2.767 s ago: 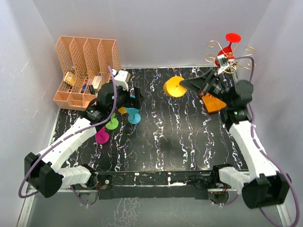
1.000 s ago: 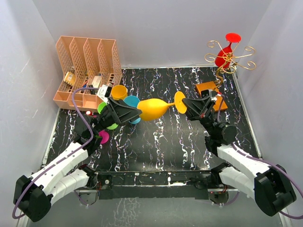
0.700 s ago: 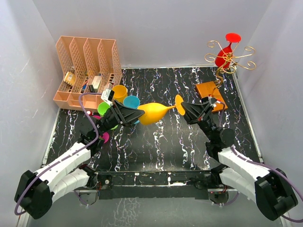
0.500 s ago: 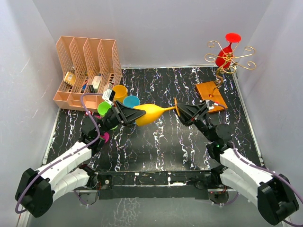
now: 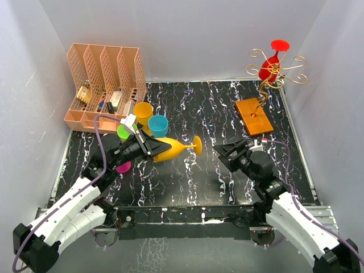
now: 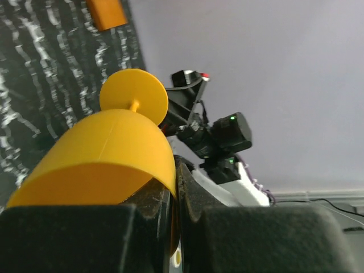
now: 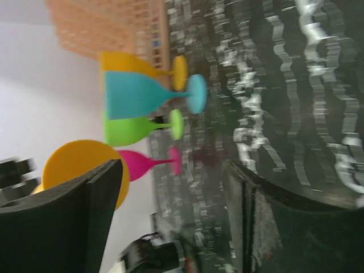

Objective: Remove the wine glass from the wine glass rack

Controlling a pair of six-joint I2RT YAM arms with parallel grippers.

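Observation:
My left gripper (image 5: 149, 149) is shut on the rim of a yellow-orange wine glass (image 5: 170, 149), which lies level above the table with its foot to the right. In the left wrist view the bowl (image 6: 108, 153) fills the lower left and its rim is pinched in the gripper (image 6: 175, 165). My right gripper (image 5: 227, 153) stands open and empty to the right of the foot; the right wrist view shows the gripper (image 7: 170, 187) with its jaws wide apart. The gold wire wine glass rack (image 5: 277, 71) stands at the back right on its orange-brown base (image 5: 254, 115), with a red glass (image 5: 268, 67) hanging from it.
Orange (image 5: 143, 111), blue (image 5: 158, 125), green (image 5: 123, 132) and pink (image 5: 122, 166) glasses stand on the table beside my left arm. A peach file organizer (image 5: 102, 85) sits at the back left. White walls enclose the table.
My left gripper shut on the glass's rim and drew it left and nearer. My right gripper let go of the foot, opened and pulled back toward the near edge.

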